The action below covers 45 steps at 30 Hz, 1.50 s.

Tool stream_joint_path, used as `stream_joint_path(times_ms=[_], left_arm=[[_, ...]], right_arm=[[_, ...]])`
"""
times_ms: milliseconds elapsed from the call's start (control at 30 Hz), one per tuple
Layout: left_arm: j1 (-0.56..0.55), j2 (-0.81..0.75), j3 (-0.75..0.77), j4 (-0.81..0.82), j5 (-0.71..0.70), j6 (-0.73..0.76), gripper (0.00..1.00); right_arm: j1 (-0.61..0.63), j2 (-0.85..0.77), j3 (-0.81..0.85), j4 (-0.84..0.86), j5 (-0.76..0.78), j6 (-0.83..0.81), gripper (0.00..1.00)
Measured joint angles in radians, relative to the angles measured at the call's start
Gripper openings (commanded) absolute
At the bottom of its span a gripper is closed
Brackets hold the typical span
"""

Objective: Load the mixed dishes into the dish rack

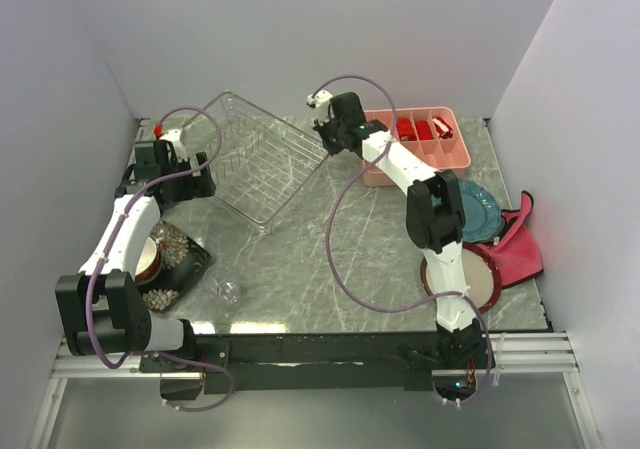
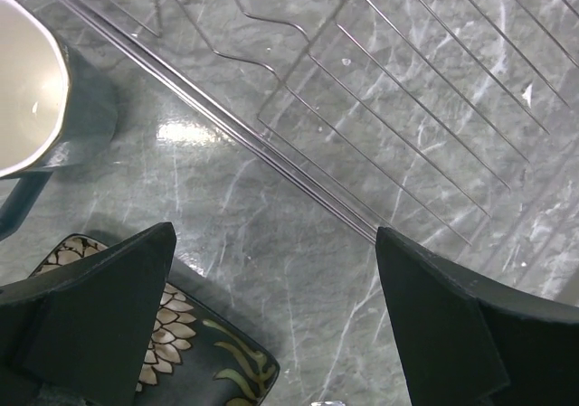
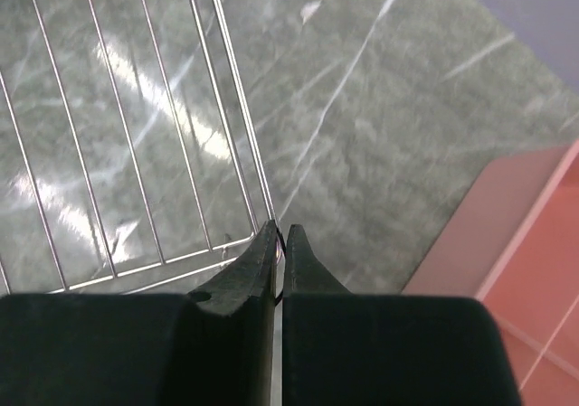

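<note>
The dish rack [image 1: 262,159] of clear wire stands at the back middle. My right gripper [image 1: 326,141] is shut on the wire at its right corner; in the right wrist view the gripper [image 3: 281,240] pinches the rack [image 3: 136,153] rim. My left gripper [image 1: 192,187] hangs open and empty by the rack's left edge; in the left wrist view it [image 2: 276,279] is above bare table. The grey-blue mug [image 2: 45,99], the floral plate [image 2: 199,361] and the rack [image 2: 407,99] show there. The black floral plate [image 1: 187,256] holds the small dark bowl [image 1: 148,257]. The clear glass [image 1: 229,291] stands near front. The red bowl is at the left, by the floral plate.
The pink compartment tray [image 1: 420,144] sits to the right of the right gripper, also in the right wrist view [image 3: 534,243]. The teal plate [image 1: 482,209], the red-rimmed cream plate [image 1: 470,277] and the pink-red cloth [image 1: 522,241] lie at the right edge. Walls close in on three sides.
</note>
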Motion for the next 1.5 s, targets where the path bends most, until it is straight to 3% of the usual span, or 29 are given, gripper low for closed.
stream_joint_path(times_ms=[433, 633, 767, 800, 867, 900, 967, 1067, 1100, 1500], left_arm=[[0.0, -0.039, -0.039, 0.055, -0.022, 0.005, 1.0], [0.0, -0.042, -0.04, 0.077, -0.02, 0.005, 0.97], [0.0, -0.042, -0.068, 0.095, -0.02, 0.023, 0.8], [0.0, -0.042, -0.079, 0.098, -0.019, 0.031, 0.64], [0.0, -0.041, -0.095, 0.098, -0.016, 0.042, 0.51], [0.0, -0.039, -0.099, 0.096, -0.01, 0.056, 0.37], [0.0, -0.026, -0.1, 0.1, 0.003, 0.084, 0.31], [0.0, 0.006, -0.1, 0.108, 0.011, 0.104, 0.15], [0.0, 0.015, -0.1, 0.112, 0.011, 0.106, 0.04], [-0.007, 0.153, -0.08, 0.144, 0.013, 0.127, 0.01]], right_arm=[[-0.002, -0.434, -0.563, -0.058, 0.089, 0.251, 0.0], [-0.002, -0.588, -0.738, -0.085, 0.112, 0.398, 0.0], [-0.002, -0.636, -0.792, -0.082, 0.131, 0.438, 0.0], [-0.002, -0.644, -0.802, -0.077, 0.135, 0.442, 0.0], [-0.002, -0.658, -0.819, -0.069, 0.138, 0.449, 0.0], [-0.002, -0.666, -0.829, -0.064, 0.139, 0.451, 0.0], [-0.002, -0.687, -0.852, -0.059, 0.141, 0.457, 0.0], [-0.002, -0.721, -0.89, -0.053, 0.145, 0.467, 0.0], [-0.002, -0.733, -0.903, -0.052, 0.146, 0.469, 0.0], [-0.019, -0.829, -0.998, -0.051, 0.139, 0.494, 0.0]])
